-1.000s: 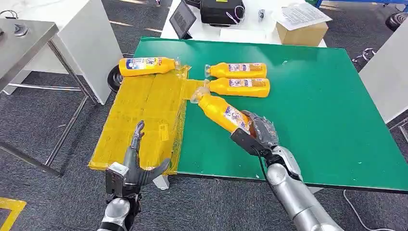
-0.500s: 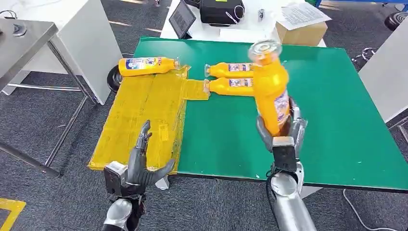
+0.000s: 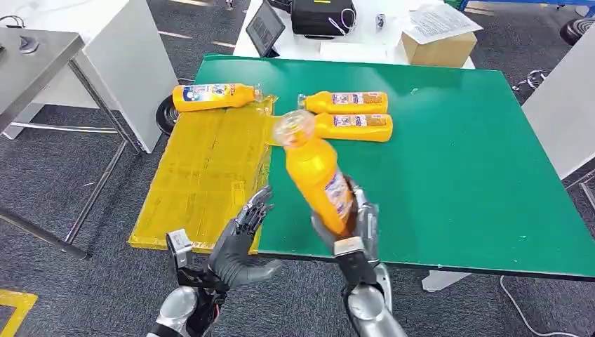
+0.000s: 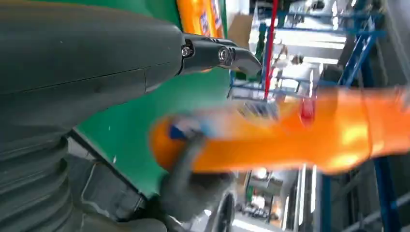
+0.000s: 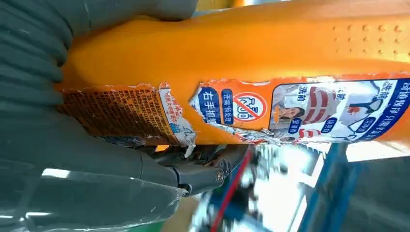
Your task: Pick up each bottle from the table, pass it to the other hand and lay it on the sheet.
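- Two robot hands are up at the near edge of the green table (image 3: 456, 175).
- The right hand (image 3: 349, 226) has its fingers wrapped round the bottom of an orange bottle (image 3: 317, 172). The bottle is in the air and leans, with its clear cap (image 3: 290, 129) tipped up and to the left. Up close, its label (image 5: 232, 108) is torn and peeling.
- The left hand (image 3: 237, 247) holds nothing. Its fingers are spread apart, and it sits just beside the held bottle without touching it.
- The yellow sheet (image 3: 203, 175) lies on the left part of the table, and its left side sticks out past the table edge.
- One more orange bottle (image 3: 214, 96) lies on its side at the far end of the sheet.
- Two other orange bottles, one nearer (image 3: 353, 127) and one farther (image 3: 344, 102), lie on their sides on the green top, just beside each other, right of the sheet.
- All the bottles look full of orange colour, but I cannot tell what is inside.
- Past the green table is a white table (image 3: 365, 49) with a cardboard box (image 3: 440, 49), a black case (image 3: 323, 17) and a dark tablet (image 3: 266, 28).
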Controlling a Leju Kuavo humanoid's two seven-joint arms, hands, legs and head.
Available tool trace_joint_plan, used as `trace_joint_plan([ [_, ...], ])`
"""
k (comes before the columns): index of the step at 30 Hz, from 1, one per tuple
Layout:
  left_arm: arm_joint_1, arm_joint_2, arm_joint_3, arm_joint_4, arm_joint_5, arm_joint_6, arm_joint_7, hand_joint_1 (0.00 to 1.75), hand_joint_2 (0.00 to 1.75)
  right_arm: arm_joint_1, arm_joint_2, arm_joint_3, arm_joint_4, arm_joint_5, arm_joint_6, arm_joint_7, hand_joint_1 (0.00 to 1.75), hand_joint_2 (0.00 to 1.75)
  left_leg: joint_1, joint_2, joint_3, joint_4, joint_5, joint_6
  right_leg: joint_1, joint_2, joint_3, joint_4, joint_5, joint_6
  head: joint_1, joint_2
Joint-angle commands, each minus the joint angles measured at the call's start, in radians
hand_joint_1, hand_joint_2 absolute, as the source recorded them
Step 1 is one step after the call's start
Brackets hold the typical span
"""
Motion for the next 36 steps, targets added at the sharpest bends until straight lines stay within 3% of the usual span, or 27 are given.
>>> trace_joint_plan([
  [1,-0.058,0.061,-0.071,0.120,0.005,-0.002,0.020,0.00,1.75,-0.077,0.041,0.236,0.301,0.011,0.015,-0.001,1.75,1.75,0.002,0.003,0.008,-0.002,-0.002,-0.002,0.001,0.005,0.007,-0.003,-0.001,-0.002,0.000,0.000],
  [6,-0.087,0.052,-0.078,0.173,0.013,0.013,0.036,0.00,1.75,-0.099,0.066,0.282,0.389,0.063,-0.034,-0.001,1.75,1.75,0.001,0.000,0.003,-0.001,-0.001,-0.001,0.000,0.001,0.003,-0.001,-0.001,-0.001,0.000,0.000],
  [34,-0.061,0.045,-0.032,0.159,0.156,-0.050,0.053,0.00,1.75,-0.114,0.092,0.287,0.500,0.095,0.004,-0.001,1.75,1.75,0.001,0.001,0.004,-0.001,-0.002,-0.002,0.001,0.002,0.004,-0.002,-0.001,-0.002,0.000,0.000],
  [35,-0.062,0.043,-0.033,0.159,0.155,-0.050,0.052,0.24,1.75,-0.114,0.093,0.286,0.501,0.093,0.006,-0.001,1.75,1.75,0.001,0.000,0.006,-0.001,-0.002,-0.002,0.001,0.002,0.005,-0.002,-0.002,-0.002,0.000,0.000],
  [36,-0.061,0.041,-0.033,0.159,0.160,-0.059,0.051,1.24,1.75,-0.117,0.095,0.286,0.506,0.096,0.008,-0.001,1.75,1.75,0.001,0.000,0.007,-0.001,-0.002,-0.002,0.001,0.002,0.007,-0.002,-0.002,-0.003,0.000,0.000],
])
